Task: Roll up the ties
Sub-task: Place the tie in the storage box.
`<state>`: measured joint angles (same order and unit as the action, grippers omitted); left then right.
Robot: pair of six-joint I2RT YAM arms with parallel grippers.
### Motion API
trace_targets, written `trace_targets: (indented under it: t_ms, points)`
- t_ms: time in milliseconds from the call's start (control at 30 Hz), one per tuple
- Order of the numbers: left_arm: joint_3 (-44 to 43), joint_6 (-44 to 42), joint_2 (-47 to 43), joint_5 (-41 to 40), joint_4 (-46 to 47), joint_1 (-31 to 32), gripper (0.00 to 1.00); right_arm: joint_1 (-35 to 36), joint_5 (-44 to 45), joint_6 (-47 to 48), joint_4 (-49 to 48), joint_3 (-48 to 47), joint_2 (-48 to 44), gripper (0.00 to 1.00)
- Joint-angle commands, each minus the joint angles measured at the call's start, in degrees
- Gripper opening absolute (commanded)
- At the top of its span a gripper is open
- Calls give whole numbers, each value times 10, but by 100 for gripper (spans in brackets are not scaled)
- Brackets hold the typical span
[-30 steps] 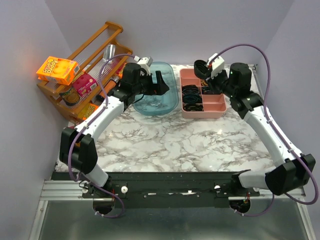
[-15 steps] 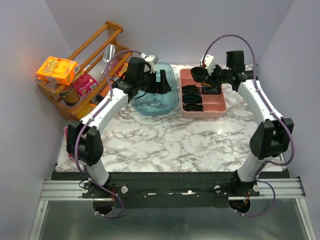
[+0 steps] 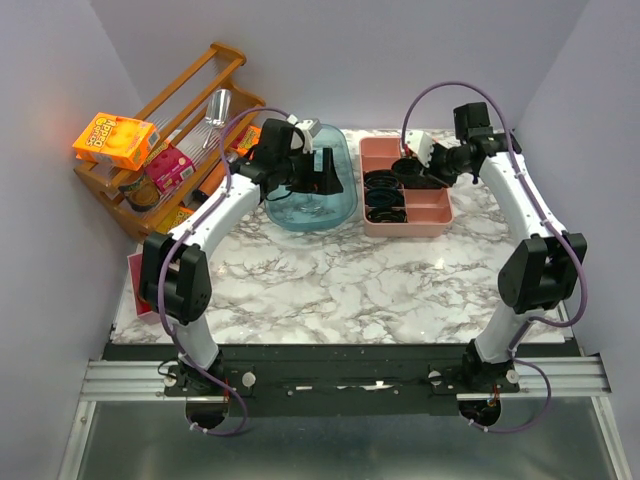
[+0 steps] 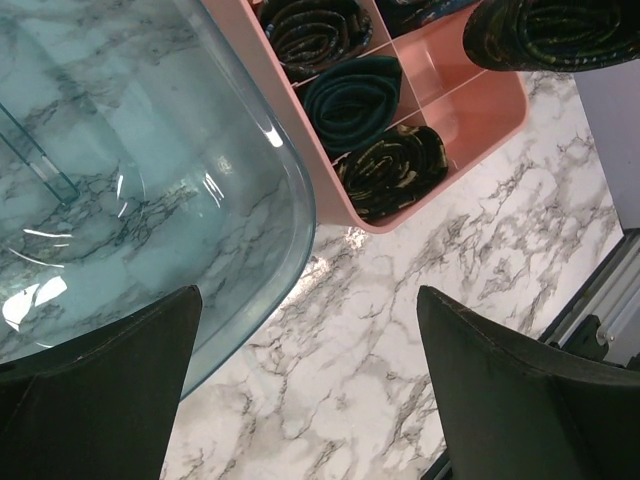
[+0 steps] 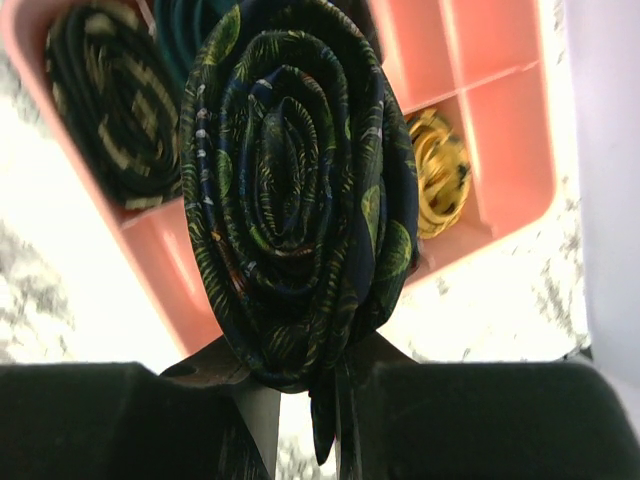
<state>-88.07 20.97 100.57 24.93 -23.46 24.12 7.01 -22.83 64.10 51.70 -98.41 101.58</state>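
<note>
A rolled dark tie with a green leaf print (image 5: 300, 190) is clamped at its lower edge in my right gripper (image 5: 305, 370), which is shut on it. In the top view that gripper (image 3: 408, 168) hangs over the back of the pink divided tray (image 3: 440, 215). The tray's compartments hold several rolled ties: a black and gold one (image 5: 105, 115), a yellow one (image 5: 440, 185), a teal one (image 4: 352, 100). My left gripper (image 4: 308, 300) is open and empty above the marble, at the edge of the blue glass dish (image 4: 150, 160).
A wooden rack (image 3: 170, 140) with snack boxes, one of them orange (image 3: 115, 140), stands at the back left. The blue glass dish (image 3: 310, 205) sits left of the pink tray. A pink bin stands at the table's left edge. Walls close in on three sides.
My right gripper has carried the rolled tie down and slightly forward over the pink tray while the arm straightened. The left gripper edged a little lower, staying open.
</note>
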Motion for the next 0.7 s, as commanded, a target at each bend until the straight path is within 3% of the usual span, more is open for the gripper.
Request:
trace_targets:
  t_ms: [0, 433, 667]
  points:
    - [-16, -3, 15, 31, -11, -1, 99, -5, 76, 34, 69, 7, 9, 0]
    - [-6, 6, 22, 31, 10, -4, 99, -5, 204, 16, 17, 70, 17, 1]
    - [0, 8, 21, 38, 15, -7, 99, -4, 204, 11, 12, 31, 56, 0]
